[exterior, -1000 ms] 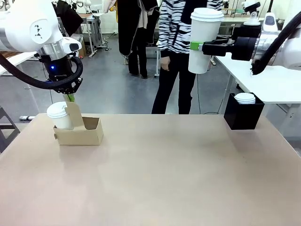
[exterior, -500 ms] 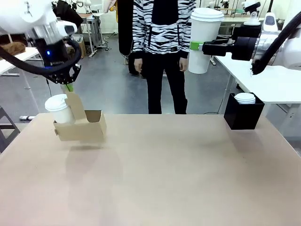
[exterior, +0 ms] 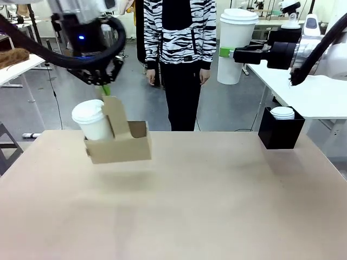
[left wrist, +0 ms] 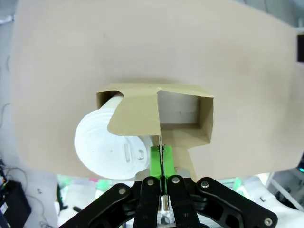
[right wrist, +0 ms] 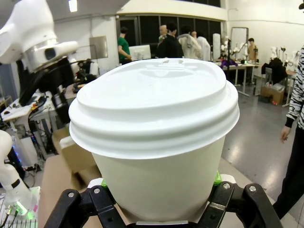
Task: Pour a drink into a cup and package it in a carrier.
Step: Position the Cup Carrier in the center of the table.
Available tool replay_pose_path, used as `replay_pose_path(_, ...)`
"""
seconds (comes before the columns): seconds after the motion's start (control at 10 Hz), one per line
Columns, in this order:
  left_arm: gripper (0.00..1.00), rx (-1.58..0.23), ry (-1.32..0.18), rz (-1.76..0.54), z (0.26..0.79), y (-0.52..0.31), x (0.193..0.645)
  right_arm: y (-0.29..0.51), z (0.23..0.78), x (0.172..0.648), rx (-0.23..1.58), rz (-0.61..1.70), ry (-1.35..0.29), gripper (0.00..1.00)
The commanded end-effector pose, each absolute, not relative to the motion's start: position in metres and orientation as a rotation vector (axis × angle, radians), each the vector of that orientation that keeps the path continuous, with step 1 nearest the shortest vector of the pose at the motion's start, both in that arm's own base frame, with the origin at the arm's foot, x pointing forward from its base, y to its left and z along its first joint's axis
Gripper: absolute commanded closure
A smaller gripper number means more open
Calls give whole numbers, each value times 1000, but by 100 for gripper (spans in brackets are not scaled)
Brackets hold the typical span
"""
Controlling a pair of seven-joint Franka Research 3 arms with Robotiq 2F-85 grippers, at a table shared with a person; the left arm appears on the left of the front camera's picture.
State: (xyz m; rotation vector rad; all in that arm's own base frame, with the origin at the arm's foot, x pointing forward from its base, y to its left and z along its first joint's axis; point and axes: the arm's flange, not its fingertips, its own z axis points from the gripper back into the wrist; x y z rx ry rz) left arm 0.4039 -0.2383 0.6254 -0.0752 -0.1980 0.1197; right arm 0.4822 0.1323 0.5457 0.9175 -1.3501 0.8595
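Observation:
The brown cardboard carrier (exterior: 120, 147) hangs above the left part of the table, slightly tilted. My left gripper (exterior: 103, 88) is shut on its upright handle (left wrist: 142, 116). A white lidded cup (exterior: 93, 121) sits in the carrier's left hole, and the right hole (left wrist: 183, 111) is empty. In the left wrist view, the green pads (left wrist: 156, 161) pinch the handle's edge. My right gripper (exterior: 225, 52) is shut on a second tall white lidded cup (exterior: 236, 46), held high at the right, upright (right wrist: 156, 137). Lids cover both cups, so the drink is hidden.
A black box (exterior: 281, 132) with a stack of white lids (exterior: 282, 112) stands at the table's far right corner. A person in a striped top (exterior: 180, 38) stands at the far side, hands down. The tan tabletop (exterior: 206, 206) is bare across the middle and front.
My left arm has lifted the carrier with its cup off the table and carried it right, toward the camera. The person has stepped to the left. The right arm has not moved.

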Motion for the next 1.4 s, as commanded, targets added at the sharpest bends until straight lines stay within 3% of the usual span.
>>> replay_pose_path(0.0,99,-68,-160,149,611,-265,397,135,550,484,917,874,-1374,19)
replay_pose_path(0.7,99,20,-153,119,535,-374,387,135,550,484,917,874,-1374,19)
replay_pose_path(1.3,99,45,-132,114,502,-394,389,135,550,484,917,874,-1374,19)
